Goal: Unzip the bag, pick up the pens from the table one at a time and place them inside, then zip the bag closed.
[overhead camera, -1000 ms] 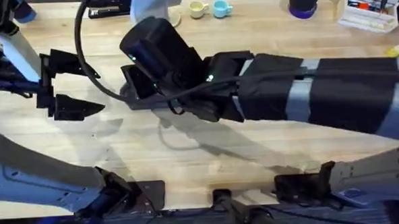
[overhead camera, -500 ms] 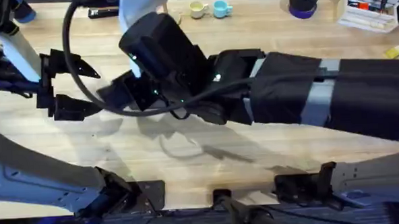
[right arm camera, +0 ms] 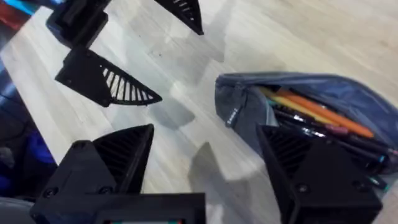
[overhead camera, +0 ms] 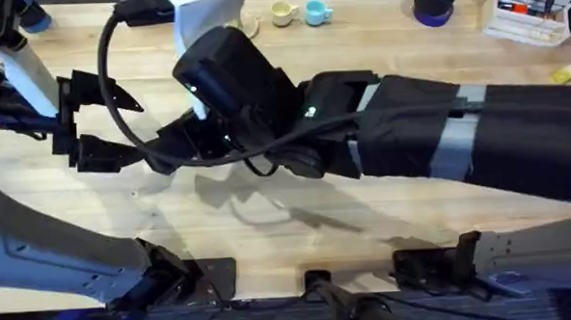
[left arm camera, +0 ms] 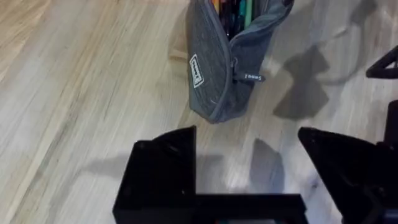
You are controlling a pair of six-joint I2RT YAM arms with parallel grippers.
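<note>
Shifting slightly above the counter (overhead camera: 269, 228) over the last second, the right arm is seen from overhead to have brought its right claw (overhead camera: 174, 146) close to the left claw (overhead camera: 95, 120), which has kept its place, spread wide and empty. From the left wrist, the bag (left arm camera: 227, 59) is shown lying unzipped on the counter just beyond the open, empty fingers, with pens inside, so zipping is judged the remaining step. From the right wrist, the right claw (right arm camera: 205, 162) is seen wide open, holding nothing, beside the bag's open end.
</note>
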